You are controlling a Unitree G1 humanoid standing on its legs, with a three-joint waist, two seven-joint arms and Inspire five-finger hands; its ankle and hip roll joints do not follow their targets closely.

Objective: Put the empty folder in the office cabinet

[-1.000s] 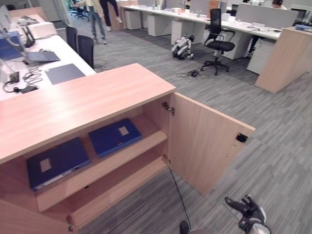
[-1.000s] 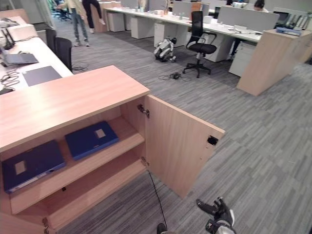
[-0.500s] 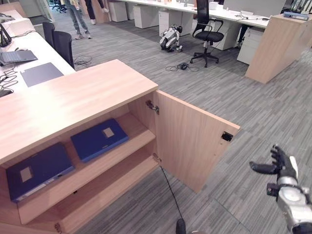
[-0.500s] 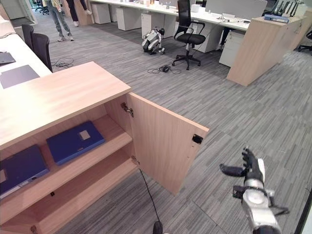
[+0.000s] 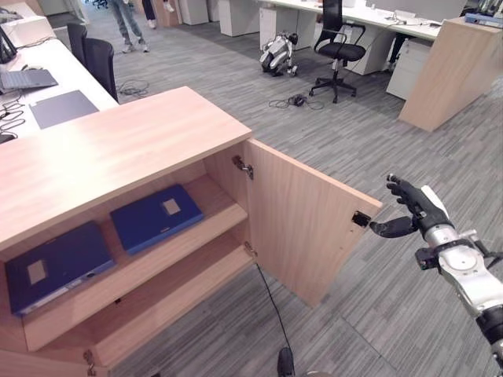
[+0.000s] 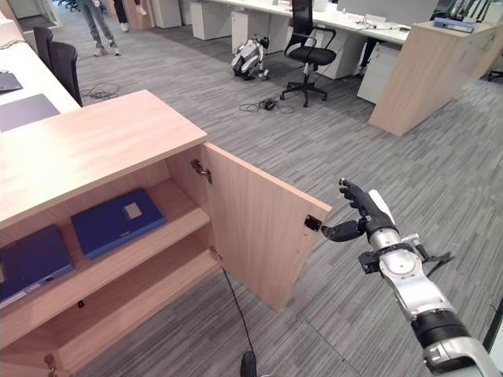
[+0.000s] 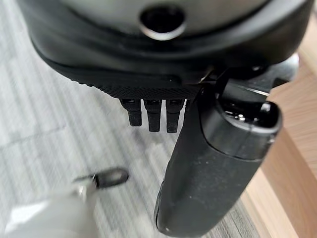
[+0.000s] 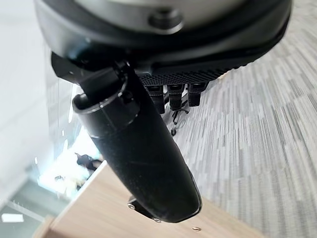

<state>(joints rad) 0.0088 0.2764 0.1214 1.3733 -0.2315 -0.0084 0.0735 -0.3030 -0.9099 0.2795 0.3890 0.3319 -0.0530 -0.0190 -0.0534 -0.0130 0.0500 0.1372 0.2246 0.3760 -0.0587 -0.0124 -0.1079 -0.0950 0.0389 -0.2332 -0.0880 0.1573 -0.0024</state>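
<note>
The right hand (image 6: pixel 363 216), fingers spread, hovers beside the open cabinet door (image 6: pixel 259 228); two flat blue folders (image 6: pixel 116 221) lie shelved.

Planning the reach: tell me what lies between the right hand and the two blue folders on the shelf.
The open cabinet door stands between the right hand and the blue folders, as the right eye view shows.

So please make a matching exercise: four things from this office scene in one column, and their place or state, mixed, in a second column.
1. cabinet door
2. two blue folders
3. right hand
4. black office chair

a. on the upper shelf
b. swung open
c. on the floor far behind
d. open, by the door's free edge

Pairs: 1-b, 2-a, 3-d, 4-c
</note>
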